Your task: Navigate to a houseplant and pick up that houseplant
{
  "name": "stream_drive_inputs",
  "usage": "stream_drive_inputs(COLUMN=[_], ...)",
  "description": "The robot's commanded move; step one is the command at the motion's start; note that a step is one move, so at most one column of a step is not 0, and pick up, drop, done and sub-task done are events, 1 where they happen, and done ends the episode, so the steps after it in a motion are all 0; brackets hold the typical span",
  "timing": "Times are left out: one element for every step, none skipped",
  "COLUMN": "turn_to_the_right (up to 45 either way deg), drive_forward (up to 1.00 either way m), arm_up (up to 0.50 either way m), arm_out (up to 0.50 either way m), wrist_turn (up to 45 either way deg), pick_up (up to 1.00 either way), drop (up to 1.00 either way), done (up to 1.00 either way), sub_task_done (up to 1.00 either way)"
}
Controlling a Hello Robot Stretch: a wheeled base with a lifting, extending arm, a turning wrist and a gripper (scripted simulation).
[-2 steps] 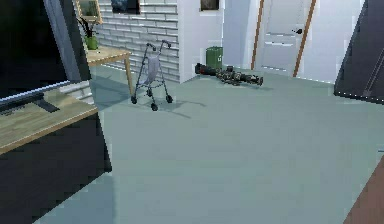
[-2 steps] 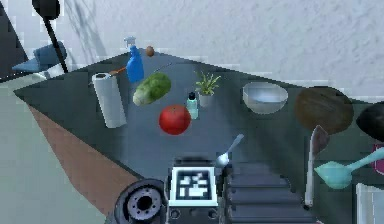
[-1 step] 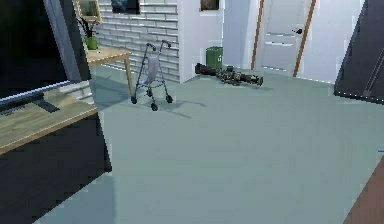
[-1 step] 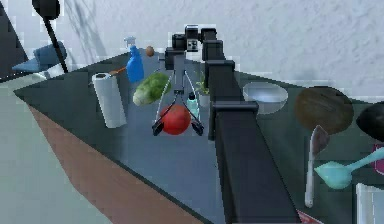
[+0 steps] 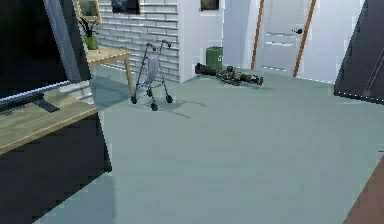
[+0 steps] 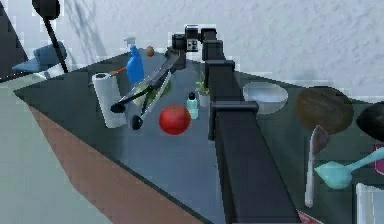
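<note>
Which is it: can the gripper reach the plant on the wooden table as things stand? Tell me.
Probably not. The plant stands on the table far ahead across open floor, while the gripper reaches sideways over a counter. The base would need to drive over first.

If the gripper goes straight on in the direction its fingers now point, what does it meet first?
Probably the white paper roll standing on the dark countertop, just ahead of the gripper toward the arm side view's left. Depth is unclear, so it might pass beside the roll.
</note>
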Motion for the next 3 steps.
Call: stream_drive_inputs(turn_to_the_right=[0.0, 0.0, 0.0], drive_forward=[0.0, 0.0, 0.0], arm_up=[0.0, 0.0, 0.0], arm_out=[0.0, 0.0, 0.0], wrist_turn=[45.0, 45.0, 45.0], pick_up=[0.0, 0.0, 0.0], drop=[0.0, 0.0, 0.0], done=[0.0, 0.0, 0.0], sub_task_done=[0.0, 0.0, 0.0])
